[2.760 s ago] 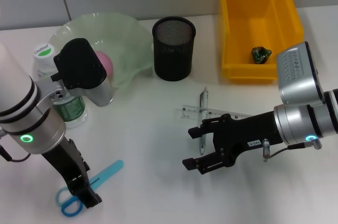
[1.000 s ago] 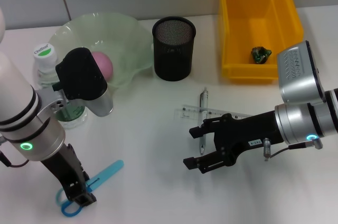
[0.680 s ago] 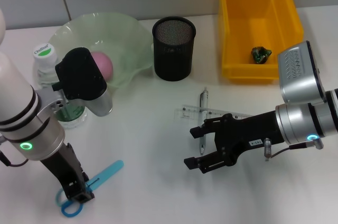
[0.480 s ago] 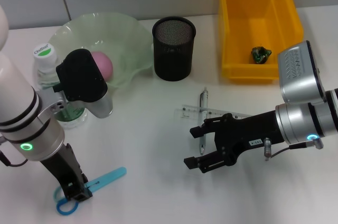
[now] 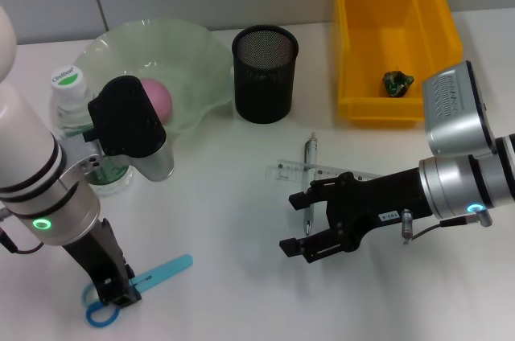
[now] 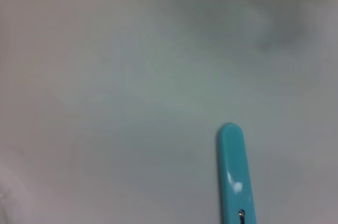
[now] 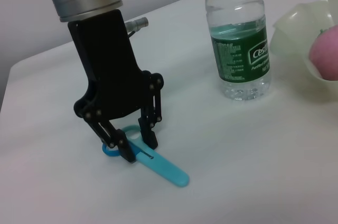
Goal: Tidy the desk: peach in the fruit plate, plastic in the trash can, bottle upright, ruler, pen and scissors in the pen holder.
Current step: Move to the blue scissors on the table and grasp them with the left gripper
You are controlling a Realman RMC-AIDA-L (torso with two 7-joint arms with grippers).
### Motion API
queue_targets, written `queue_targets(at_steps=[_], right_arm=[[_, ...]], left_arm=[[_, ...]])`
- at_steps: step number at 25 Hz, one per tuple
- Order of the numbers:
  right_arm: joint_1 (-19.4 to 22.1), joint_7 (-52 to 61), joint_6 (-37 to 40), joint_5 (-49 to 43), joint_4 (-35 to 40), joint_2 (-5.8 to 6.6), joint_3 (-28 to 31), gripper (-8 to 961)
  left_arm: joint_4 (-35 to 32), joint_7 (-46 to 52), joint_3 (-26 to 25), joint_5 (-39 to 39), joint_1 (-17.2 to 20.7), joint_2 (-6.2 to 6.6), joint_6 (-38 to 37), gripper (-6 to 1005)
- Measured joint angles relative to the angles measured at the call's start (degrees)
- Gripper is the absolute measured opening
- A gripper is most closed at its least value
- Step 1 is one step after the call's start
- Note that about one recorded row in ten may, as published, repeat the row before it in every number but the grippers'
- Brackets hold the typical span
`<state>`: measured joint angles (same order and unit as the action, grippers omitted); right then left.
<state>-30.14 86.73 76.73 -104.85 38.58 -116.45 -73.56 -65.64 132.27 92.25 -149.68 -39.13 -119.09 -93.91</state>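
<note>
Desk, left to right, as I read it from my station.

Left gripper (image 5: 111, 293): down on the white tabletop (image 5: 225, 220), fingers pinched around the blue plastic scissors (image 5: 158, 273) near their handle loops.

Right gripper (image 5: 302, 223): hanging over the clear plastic ruler (image 5: 330, 171) and silver pen (image 5: 309, 166), fingers spread, holding nothing.

Glossy blue plastic scissors (image 5: 153, 276), black metal mesh pen holder (image 5: 265, 73), clear plastic bottle (image 7: 240, 36), matt white desk (image 5: 233, 293)
</note>
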Motion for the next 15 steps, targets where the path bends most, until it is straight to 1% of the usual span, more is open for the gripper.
queue_targets(at_steps=[15], right_arm=[[0.01, 0.02, 0.00, 0.00, 0.00, 0.04, 0.00, 827]], left_arm=[[-0.03, 0.00, 1.06, -0.67, 0.09, 0.00, 0.11, 295]])
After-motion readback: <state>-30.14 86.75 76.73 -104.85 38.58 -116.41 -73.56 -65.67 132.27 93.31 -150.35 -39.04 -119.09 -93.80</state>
